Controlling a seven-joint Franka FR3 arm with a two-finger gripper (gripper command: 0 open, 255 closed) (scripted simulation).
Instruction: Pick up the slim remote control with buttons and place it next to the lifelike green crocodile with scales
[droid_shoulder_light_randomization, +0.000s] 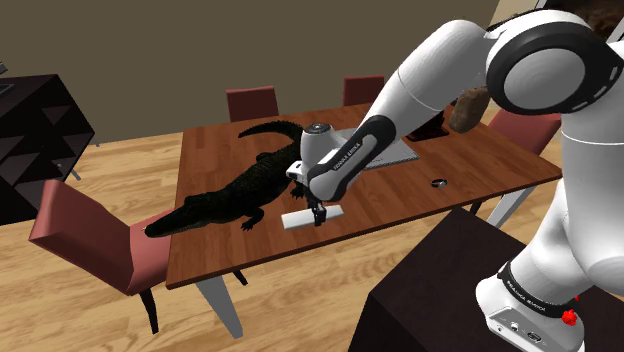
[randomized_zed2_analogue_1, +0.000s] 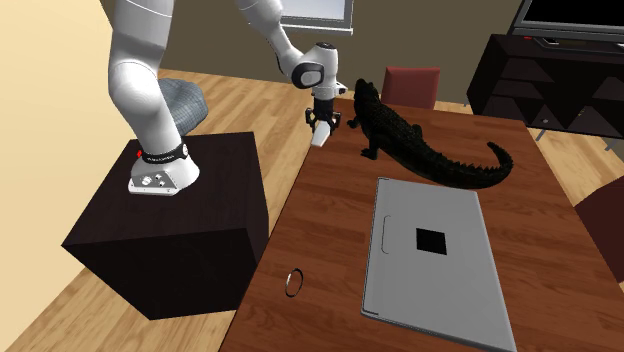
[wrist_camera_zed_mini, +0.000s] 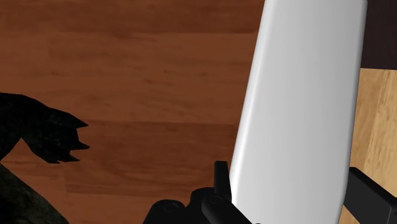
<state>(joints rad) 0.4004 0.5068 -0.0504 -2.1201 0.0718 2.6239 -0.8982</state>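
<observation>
1. gripper (droid_shoulder_light_randomization: 318, 211) is clamped on the white remote (droid_shoulder_light_randomization: 298, 219); in the wrist view a black finger (wrist_camera_zed_mini: 221, 177) sits against each long edge, so it's a real grasp
2. remote is just beside the crocodile (droid_shoulder_light_randomization: 235, 190), next to one clawed foot and well away from the tail; the croc renders near-black and lies stretched along the table (droid_shoulder_light_randomization: 230, 250)
3. my read: pick is done and the placing step is in hand; this spot already counts as "next to"
4. can't tell whether the remote's underside is touching the wood or just above it; the shoulder view suggests very low
5. to do it well: lower straight down until it lies flat; hold it level; open the fingers fully before lifting; retreat vertically so the pads don't drag it
6. risk: the remote's end away from the crocodile looks close to the table edge, with floor (wrist_camera_zed_mini: 375, 114) showing past it; bias towards the croc, but stay off the claws (wrist_camera_zed_mini: 54, 135)
</observation>
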